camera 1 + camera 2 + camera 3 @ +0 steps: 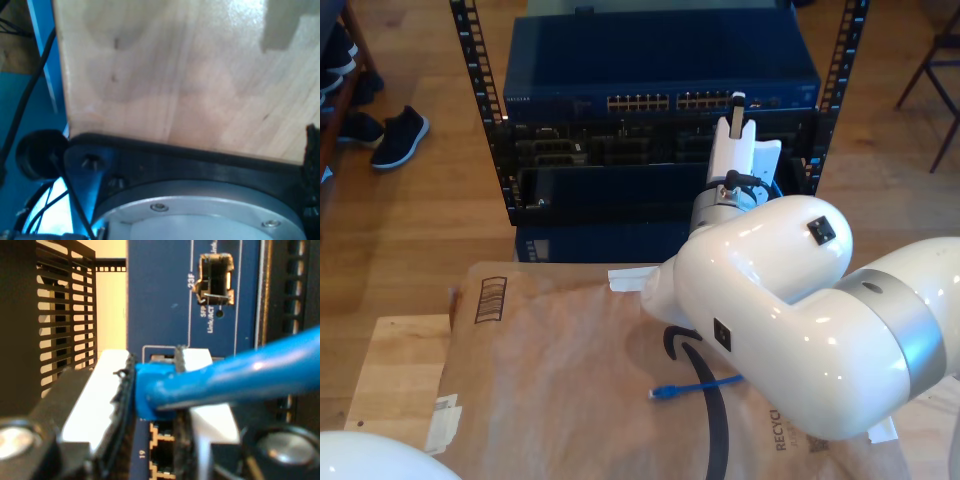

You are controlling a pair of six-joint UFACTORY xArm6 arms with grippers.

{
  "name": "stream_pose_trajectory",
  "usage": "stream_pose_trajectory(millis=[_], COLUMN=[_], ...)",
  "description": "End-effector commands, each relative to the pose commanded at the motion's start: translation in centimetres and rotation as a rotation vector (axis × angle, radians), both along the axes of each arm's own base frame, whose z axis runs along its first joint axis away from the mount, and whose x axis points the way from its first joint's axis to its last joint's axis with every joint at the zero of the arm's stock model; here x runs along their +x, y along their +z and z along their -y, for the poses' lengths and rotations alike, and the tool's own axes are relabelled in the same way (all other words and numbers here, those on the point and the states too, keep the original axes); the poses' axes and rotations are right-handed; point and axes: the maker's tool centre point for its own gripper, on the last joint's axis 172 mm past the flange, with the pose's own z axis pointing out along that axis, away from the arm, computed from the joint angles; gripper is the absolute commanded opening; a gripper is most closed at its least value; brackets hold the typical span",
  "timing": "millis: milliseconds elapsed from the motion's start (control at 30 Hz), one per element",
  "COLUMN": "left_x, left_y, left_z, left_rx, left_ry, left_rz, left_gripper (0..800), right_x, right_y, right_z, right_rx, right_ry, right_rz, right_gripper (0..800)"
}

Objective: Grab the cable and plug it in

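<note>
My second gripper is shut on the blue cable at its plug end, the boot pinched between the white fingers. The plug sits right in front of the blue switch, just above a row of network ports; the plug tip is hidden behind the fingers. In the exterior view my second gripper reaches up to the right-hand ports of the switch. The cable's other end lies loose on the cardboard, its plug pointing to the exterior view's left.
The switch sits in a black rack with other units below. Brown cardboard covers the table. The first wrist view looks at a wooden tabletop and a black arm base plate. Shoes stand at the exterior view's left.
</note>
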Motion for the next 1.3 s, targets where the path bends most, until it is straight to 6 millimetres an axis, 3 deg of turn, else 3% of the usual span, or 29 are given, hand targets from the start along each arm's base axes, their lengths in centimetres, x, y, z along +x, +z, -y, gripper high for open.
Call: stream_pose_trajectory(millis=[1300], left_x=[0.00], left_y=[0.00], left_z=[0.00], left_rx=[0.000], left_ry=[0.000], left_rz=[0.000], left_gripper=[800], right_x=[0.30], right_y=[-0.31], right_z=[-0.53], right_rx=[-0.002], right_ry=[0.016], right_rz=[-0.009], right_gripper=[0])
